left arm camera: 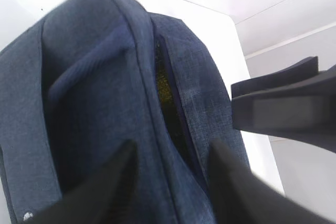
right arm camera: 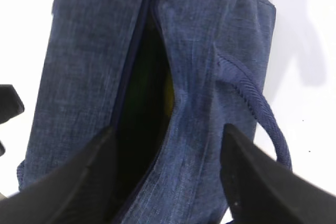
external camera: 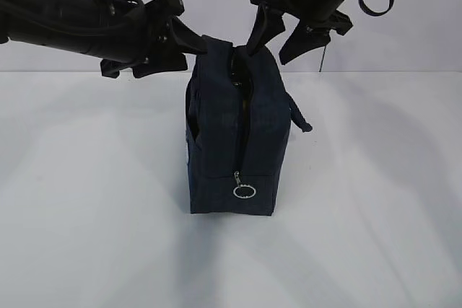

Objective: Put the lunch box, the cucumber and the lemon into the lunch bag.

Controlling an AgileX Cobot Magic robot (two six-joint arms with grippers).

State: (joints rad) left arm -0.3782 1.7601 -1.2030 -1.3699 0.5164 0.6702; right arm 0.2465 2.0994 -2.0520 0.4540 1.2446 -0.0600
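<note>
No legible text, label, brand, number or sign in any view. Lunch bag (external camera: 238,128): plain navy fabric below and between both claws, nothing printed on the faces shown; a small pale patch at its lower left edge, below the left gripper (left arm camera: 173,182), is too small and blurred to read
</note>
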